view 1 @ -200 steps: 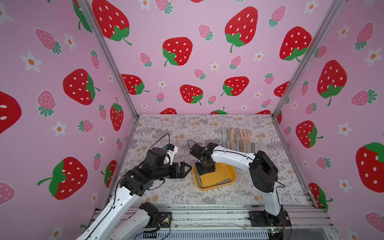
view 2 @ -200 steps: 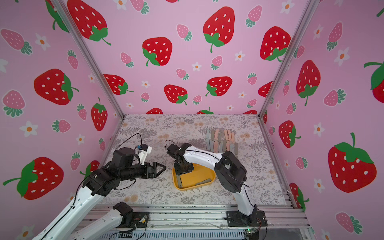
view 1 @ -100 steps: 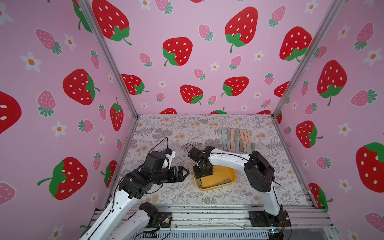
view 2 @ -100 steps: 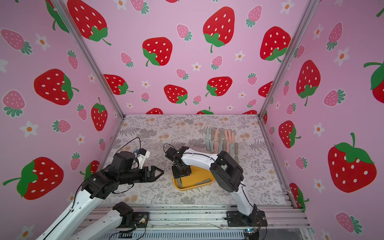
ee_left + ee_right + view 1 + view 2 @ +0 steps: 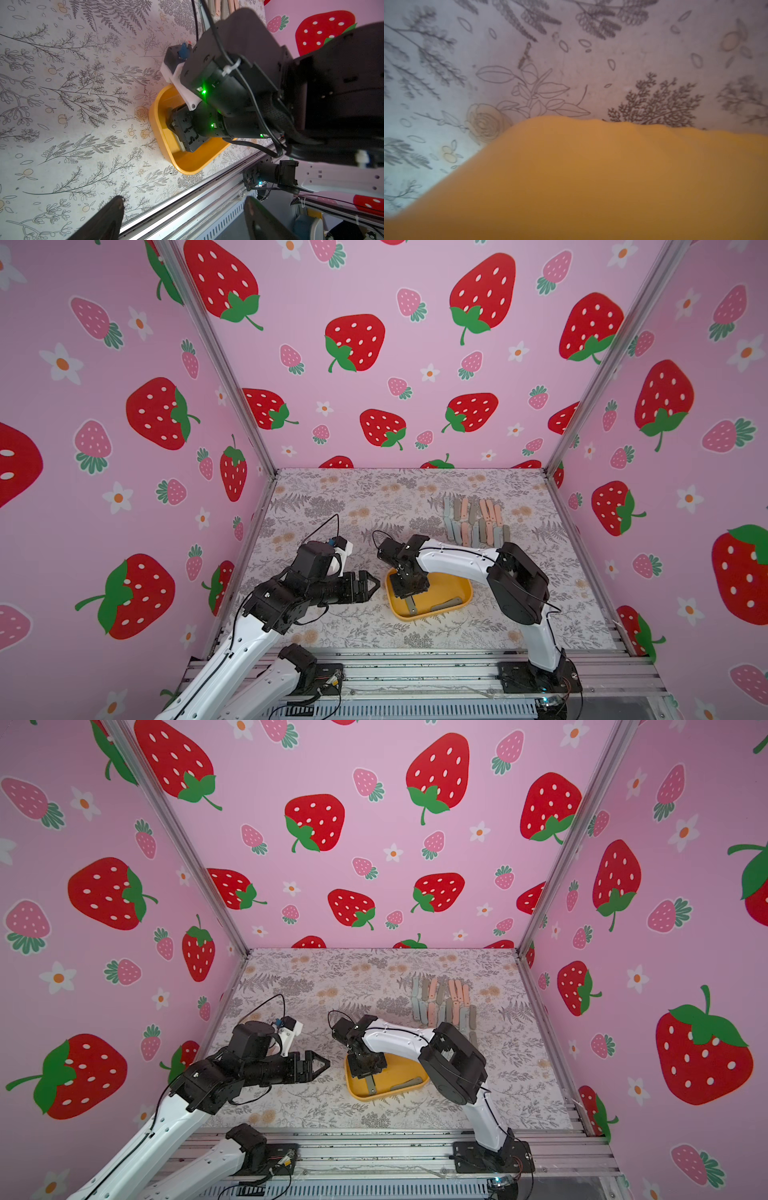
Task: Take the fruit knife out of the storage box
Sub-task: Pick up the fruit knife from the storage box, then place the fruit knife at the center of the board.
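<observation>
The yellow-orange storage box [image 5: 457, 585] [image 5: 401, 1070] sits near the table's front edge. My right gripper [image 5: 409, 593] [image 5: 368, 1073] reaches straight down into its left half, and its body hides its fingertips. A grey fruit knife [image 5: 412, 606] [image 5: 371, 1086] sticks out from under that gripper toward the front wall. A second grey knife [image 5: 446, 605] [image 5: 405, 1085] lies along the front right wall. The right wrist view shows only the blurred box wall [image 5: 591, 176] and the tablecloth. My left gripper [image 5: 372, 583] [image 5: 322, 1064] [image 5: 185, 218] hovers open and empty just left of the box [image 5: 187, 165].
Several grey and pink folded knives [image 5: 473, 520] [image 5: 442, 1002] lie in rows at the back right of the floral tablecloth. An aluminium rail [image 5: 415, 668] runs along the front edge. Pink strawberry walls enclose the other three sides.
The right gripper has sunk a little deeper into the box. The left gripper has barely moved and is still just left of the box.
</observation>
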{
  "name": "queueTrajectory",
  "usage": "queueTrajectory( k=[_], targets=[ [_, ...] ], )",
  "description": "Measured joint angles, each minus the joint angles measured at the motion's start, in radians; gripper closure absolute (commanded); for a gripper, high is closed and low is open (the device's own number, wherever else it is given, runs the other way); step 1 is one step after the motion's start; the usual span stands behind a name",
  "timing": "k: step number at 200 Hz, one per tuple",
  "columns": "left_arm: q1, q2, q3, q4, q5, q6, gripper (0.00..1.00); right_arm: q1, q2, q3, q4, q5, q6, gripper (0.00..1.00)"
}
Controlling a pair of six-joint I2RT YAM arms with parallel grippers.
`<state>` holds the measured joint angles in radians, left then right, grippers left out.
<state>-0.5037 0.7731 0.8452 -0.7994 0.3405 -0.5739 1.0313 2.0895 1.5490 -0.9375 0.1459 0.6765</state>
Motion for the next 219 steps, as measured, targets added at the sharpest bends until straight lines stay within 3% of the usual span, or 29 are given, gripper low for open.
queueTrajectory(
  k=[42,114,182,219],
  targets=[
    [0.000,0.008,-0.003,0.019,0.001,-0.003,0.09,-0.002,-0.003,0.000,-0.011,0.014,0.002,0.83],
    [0.000,0.119,0.023,0.072,0.015,0.001,0.09,-0.060,-0.083,-0.011,-0.082,0.042,0.001,0.83],
    [0.000,0.312,0.120,0.193,0.074,0.015,0.10,-0.241,-0.306,0.059,-0.175,0.091,-0.031,0.83],
    [0.000,0.445,0.182,0.259,0.117,0.023,0.10,-0.388,-0.328,0.059,-0.208,0.134,-0.064,0.83]
  ],
)
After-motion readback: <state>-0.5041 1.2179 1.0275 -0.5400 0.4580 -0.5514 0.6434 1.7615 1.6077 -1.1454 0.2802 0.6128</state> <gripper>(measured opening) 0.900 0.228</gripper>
